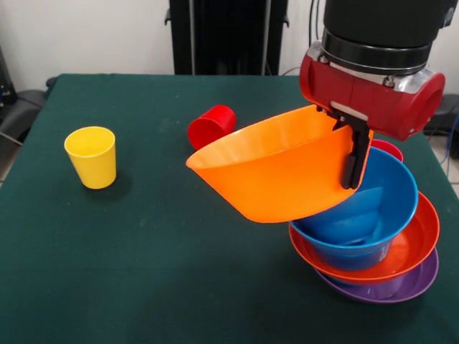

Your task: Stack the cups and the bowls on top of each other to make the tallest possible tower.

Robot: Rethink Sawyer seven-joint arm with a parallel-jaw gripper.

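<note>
In the front view, the gripper (353, 154) was clamped on the rim of the huge orange bowl (276, 172): one black finger lay down the outer wall, and the other seemed to be inside the bowl, hidden by the wall. The bowl hung tilted, with its mouth turned up and toward the far side, because it was held only at one edge and its weight pulled the free side down. Its lower part was just over the tower (369, 247), and I could not tell if it touched the blue bowl (380, 215) or was a little above it.

The tower stood at the right part of the table (143, 287). The purple bowl (401, 287) was lowest, the red-orange bowl (416, 244) sat in it, and the blue one on top, so the wide red-orange one carried a narrower one. Another blue shape showed inside the blue bowl, maybe a smaller bowl. A red rim (387, 148) showed behind the pile; what it was I could not tell.

The yellow cup (91, 156) stood upright, well apart at the left. The red cup (211, 126) lay on its side behind the orange bowl. Both cups were not yet stacked. I judged that the orange bowl, being the widest, would sit badly on top.

Only this one view was given.
</note>
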